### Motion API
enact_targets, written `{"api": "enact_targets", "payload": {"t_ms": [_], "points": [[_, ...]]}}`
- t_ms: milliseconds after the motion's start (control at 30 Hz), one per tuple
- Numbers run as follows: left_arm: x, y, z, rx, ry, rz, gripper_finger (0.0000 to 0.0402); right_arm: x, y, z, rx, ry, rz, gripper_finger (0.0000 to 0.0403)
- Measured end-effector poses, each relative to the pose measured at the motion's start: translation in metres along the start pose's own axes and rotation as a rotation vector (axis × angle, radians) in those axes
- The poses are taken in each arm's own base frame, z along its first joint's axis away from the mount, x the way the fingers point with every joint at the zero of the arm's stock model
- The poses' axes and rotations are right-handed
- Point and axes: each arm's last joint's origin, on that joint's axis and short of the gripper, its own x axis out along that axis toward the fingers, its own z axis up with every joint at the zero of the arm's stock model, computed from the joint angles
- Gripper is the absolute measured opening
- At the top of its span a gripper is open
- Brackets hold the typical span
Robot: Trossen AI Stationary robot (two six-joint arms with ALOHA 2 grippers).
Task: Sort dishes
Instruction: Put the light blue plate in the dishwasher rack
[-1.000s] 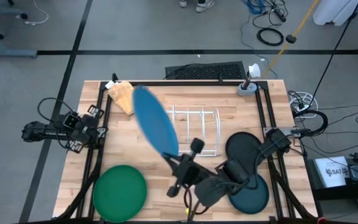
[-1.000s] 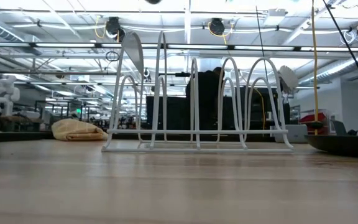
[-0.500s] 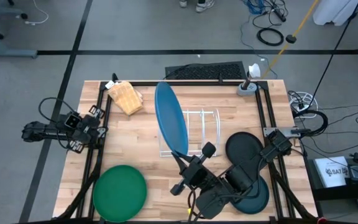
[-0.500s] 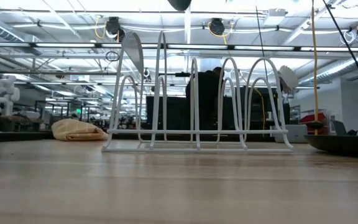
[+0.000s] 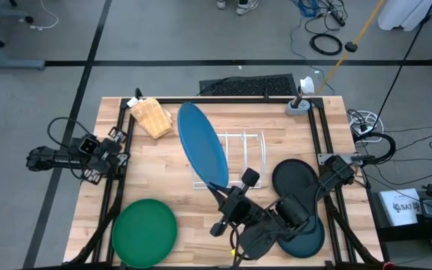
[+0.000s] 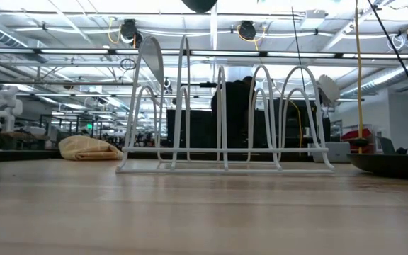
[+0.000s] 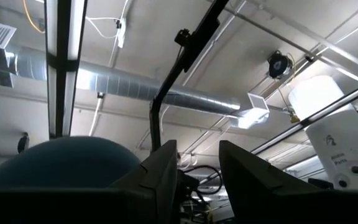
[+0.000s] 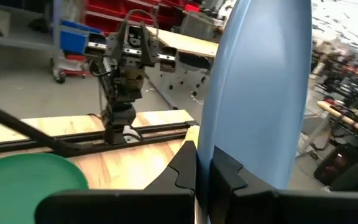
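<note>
the right gripper [image 5: 227, 189] is clamped on the lower rim of the large, round, flat light blue plate [image 5: 202, 145], which stands on edge above it and leans over the near left end of the white wire rack [image 5: 232, 159]. in the right wrist view the two dark fingers [image 8: 194, 163] pinch that rim with the plate rising straight ahead of them.

compared with a second ago, the plate has come across from beside the folded tan cloth to over the rack. in the last half second it has tilted and drawn slightly back toward the cloth, which looks like lining up with a slot. in the low view only a dark rounded edge shows at the top of the frame, above the rack's wires, so the plate is still well clear of them and not seated.

for the task this reads as the first dish about to be racked. the next move likely calls for lowering the rim between two wires without knocking the light rack sideways.

the other dishes lie flat: the large green plate [image 5: 145, 232] well off to the gripper's left, the smaller black plate [image 5: 292, 181] just to its right, the smaller dark teal plate [image 5: 306, 238] behind it, under the arm.

the left gripper [image 5: 118, 158] waits at the table's left edge, fingers [image 7: 163, 171] apart, pointing up at the ceiling.
</note>
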Motion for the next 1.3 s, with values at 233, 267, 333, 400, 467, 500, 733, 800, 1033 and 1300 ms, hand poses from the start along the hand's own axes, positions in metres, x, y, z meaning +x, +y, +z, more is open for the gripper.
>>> {"api": "enact_targets", "payload": {"t_ms": [233, 267, 333, 400, 467, 500, 733, 800, 1033, 1300], "points": [[0.0, 0.001, -0.004, -0.017, 0.037, 0.018, 0.0132, 0.009, -0.012, 0.025, -0.029, -0.075, 0.191, 0.0001], [0.0, 0.001, -0.004, -0.017, 0.038, 0.018, 0.0132, 0.012, -0.017, 0.029, -0.021, -0.088, 0.206, 0.0001], [0.0, 0.002, -0.005, -0.022, 0.049, 0.022, 0.0132, 0.019, -0.028, 0.037, -0.002, -0.112, 0.218, 0.0001], [0.0, 0.002, -0.006, -0.027, 0.059, 0.027, 0.0132, 0.025, -0.041, 0.046, 0.023, -0.142, 0.214, 0.0001], [0.0, 0.002, -0.007, -0.031, 0.068, 0.031, 0.0132, 0.033, -0.056, 0.055, 0.048, -0.177, 0.234, 0.0001], [0.0, 0.003, -0.008, -0.034, 0.076, 0.033, 0.0132, 0.037, -0.064, 0.06, 0.065, -0.202, 0.253, 0.0001], [0.0, 0.003, -0.01, -0.043, 0.097, 0.04, 0.0132, 0.059, -0.113, 0.078, 0.1, -0.278, 0.27, 0.0001], [-0.001, 0.003, -0.011, -0.046, 0.103, 0.042, 0.0132, 0.064, -0.121, 0.079, 0.087, -0.275, 0.273, 0.0001], [-0.001, 0.003, -0.011, -0.073, 0.101, 0.043, 0.0132, 0.06, -0.149, 0.081, 0.088, -0.228, 0.25, 0.0001], [-0.001, 0.004, -0.012, -0.13, 0.117, 0.041, 0.0132, 0.02, -0.197, 0.063, 0.104, -0.2, 0.189, 0.0]]}}
